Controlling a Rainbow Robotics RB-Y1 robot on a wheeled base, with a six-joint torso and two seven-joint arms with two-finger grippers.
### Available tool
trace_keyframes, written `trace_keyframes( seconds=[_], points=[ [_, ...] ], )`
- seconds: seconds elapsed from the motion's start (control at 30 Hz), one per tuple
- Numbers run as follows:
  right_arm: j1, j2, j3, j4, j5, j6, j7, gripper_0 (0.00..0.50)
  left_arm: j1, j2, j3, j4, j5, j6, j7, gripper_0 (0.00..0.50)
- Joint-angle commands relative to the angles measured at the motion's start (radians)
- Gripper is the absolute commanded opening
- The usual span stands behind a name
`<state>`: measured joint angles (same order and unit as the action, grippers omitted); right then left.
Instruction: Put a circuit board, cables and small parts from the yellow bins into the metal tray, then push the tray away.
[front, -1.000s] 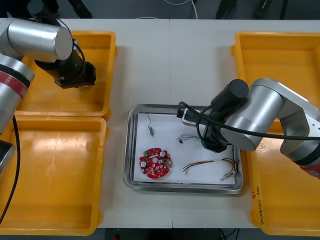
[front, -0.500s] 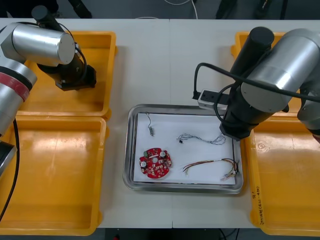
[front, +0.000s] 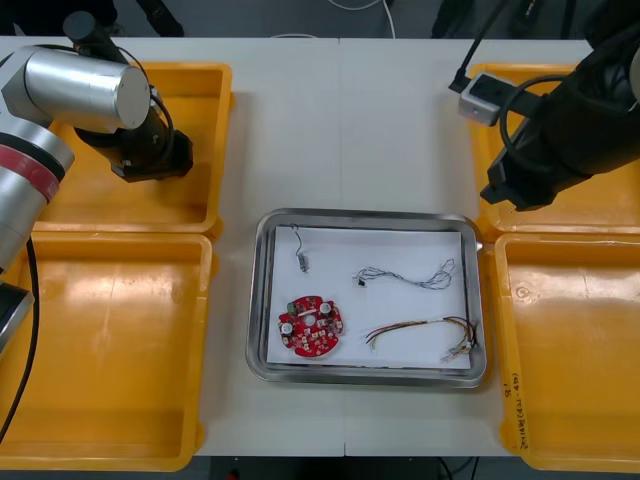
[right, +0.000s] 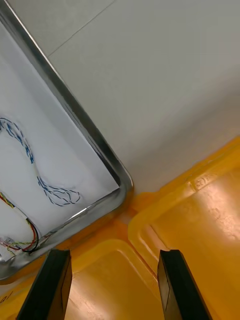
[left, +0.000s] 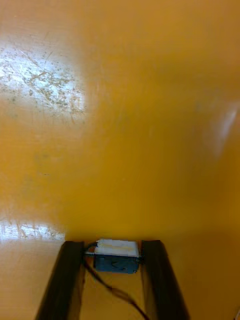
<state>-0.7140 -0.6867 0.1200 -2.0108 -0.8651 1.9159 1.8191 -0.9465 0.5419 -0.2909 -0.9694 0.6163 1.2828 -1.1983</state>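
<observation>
Left gripper (front: 150, 158) sat low inside far-left bin (front: 195, 72), at 10 o'clock from tray (front: 256, 300). Jaws pinched a blue part (left: 116, 256) with a black lead; the part lay on the bin floor between the fingers (left: 65, 280), so this read as a pick with the lift not yet made. Bin wall stood at its 4 o'clock, between it and the tray, so it would likely need to clear the rim first. Beyond that was bare table, an open run.

Tray was mid-table between the bins, white inside. Metal part (front: 301, 255) lay at its 11 o'clock, board (front: 310, 327) at 7, blue-white cable (front: 405, 277) around 2, and red-yellow cable (front: 425, 330) at 5 with its end close against the right rim. There was free room in the tray's middle and along 12 for another drop. Table at 12 o'clock of the tray was bare, fine for the push.

Right gripper (front: 515, 192) hung at 2 o'clock from the tray, over the seam between far-right bin (front: 590, 212) and near-right bin (front: 600, 350). Jaws were spread wide with nothing between them. It was still moving clear of the tray, probably leaving the left arm room. Tray corner sat just beside those bin rims, so little side room at 3 o'clock
</observation>
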Motion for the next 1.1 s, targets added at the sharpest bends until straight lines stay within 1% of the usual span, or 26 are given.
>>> trace_keyframes(
  seconds=[0.03,0.1,0.2,0.33,0.4,0.47,0.6,0.83,0.93,1.1],
  points=[
    [-0.022,-0.094,-0.072,-0.034,-0.034,0.004,-0.101,0.500,-0.055,-0.013,-0.024,-0.005,0.007,-0.014,-0.112,0.000],
    [-0.004,-0.123,-0.098,-0.034,-0.055,0.004,-0.150,0.500,-0.055,-0.011,-0.028,-0.005,0.007,-0.020,-0.109,0.000],
    [0.027,-0.158,-0.138,-0.034,-0.065,0.004,-0.202,0.500,-0.055,-0.011,-0.028,-0.005,0.007,-0.020,-0.109,0.000],
    [0.082,-0.191,-0.206,-0.034,-0.068,0.004,-0.256,0.500,-0.055,-0.011,-0.028,-0.005,0.007,-0.020,-0.109,0.000],
    [0.126,-0.211,-0.260,-0.034,-0.065,0.004,-0.285,0.500,-0.055,-0.011,-0.028,-0.005,0.007,-0.020,-0.110,0.000],
    [0.160,-0.220,-0.304,-0.034,-0.065,0.004,-0.294,0.500,-0.055,-0.011,-0.028,-0.003,0.008,-0.020,-0.110,0.000],
    [0.234,-0.223,-0.399,-0.034,-0.046,0.004,-0.299,0.500,-0.055,-0.008,-0.017,-0.005,0.008,-0.019,-0.112,0.000],
    [0.344,-0.223,-0.534,-0.032,-0.046,0.004,-0.319,0.500,-0.057,-0.005,0.036,-0.006,0.007,-0.003,-0.129,0.000],
    [0.386,-0.223,-0.577,-0.034,-0.051,0.004,-0.340,0.500,-0.057,0.000,0.069,-0.035,-0.006,0.040,-0.138,0.000],
    [0.433,-0.221,-0.615,-0.034,-0.092,0.004,-0.489,0.500,-0.057,0.003,0.138,-0.111,-0.020,0.156,-0.144,0.000]
  ],
)
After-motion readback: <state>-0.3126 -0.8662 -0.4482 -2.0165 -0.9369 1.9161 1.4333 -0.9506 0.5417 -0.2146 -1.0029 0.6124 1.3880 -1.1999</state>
